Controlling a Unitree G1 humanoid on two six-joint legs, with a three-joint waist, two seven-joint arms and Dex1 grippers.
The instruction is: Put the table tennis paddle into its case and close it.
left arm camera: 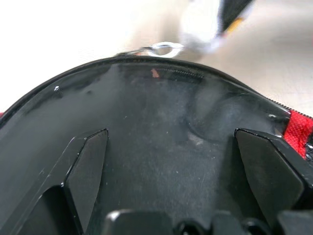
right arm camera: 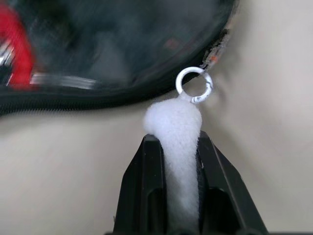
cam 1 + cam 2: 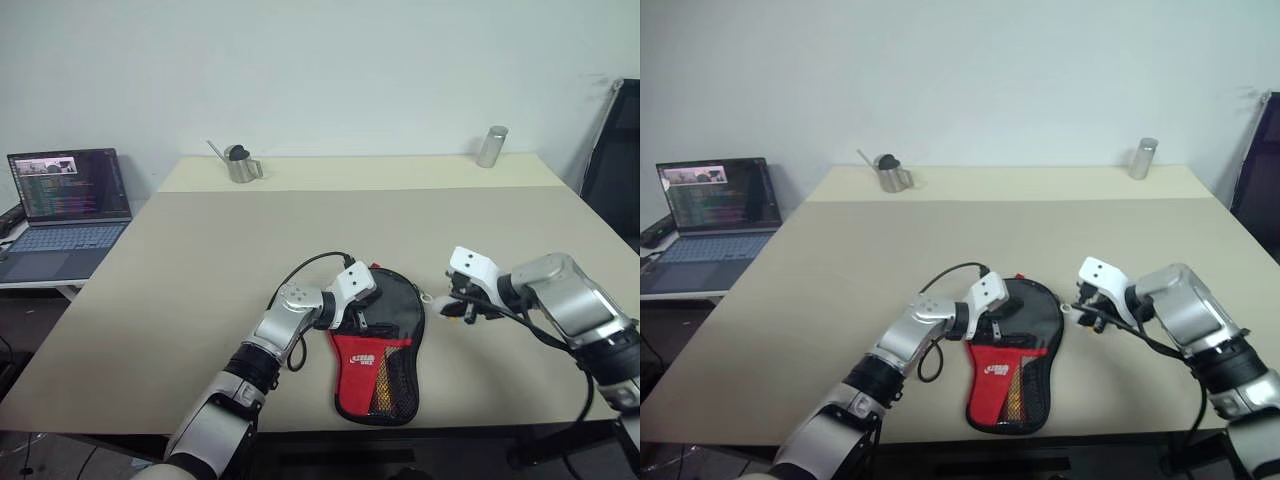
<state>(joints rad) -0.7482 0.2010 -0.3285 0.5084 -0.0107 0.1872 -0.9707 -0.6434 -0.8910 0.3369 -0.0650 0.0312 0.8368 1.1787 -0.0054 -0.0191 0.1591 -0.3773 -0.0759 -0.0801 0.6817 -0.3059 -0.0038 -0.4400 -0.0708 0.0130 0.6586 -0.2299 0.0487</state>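
Right pincer (image 2: 173,147) is clamped on the white fluffy zipper tag (image 2: 173,127); left pincer (image 1: 171,161), fingers apart, pins the case (image 3: 380,350) at lower centre. Pull steadily along the zipper edge, keeping the case held flat on the counter (image 3: 200,250).

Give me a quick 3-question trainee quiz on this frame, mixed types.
1. True or false: the right gripper is shut on the white fluffy tab hanging off the zipper ring.
2. The left gripper rests on the case: A) red part B) black round part C) mesh pocket.
3. Which object stands at the table's far right corner?

Key: 1 true; 2 B; 3 metal cylinder.
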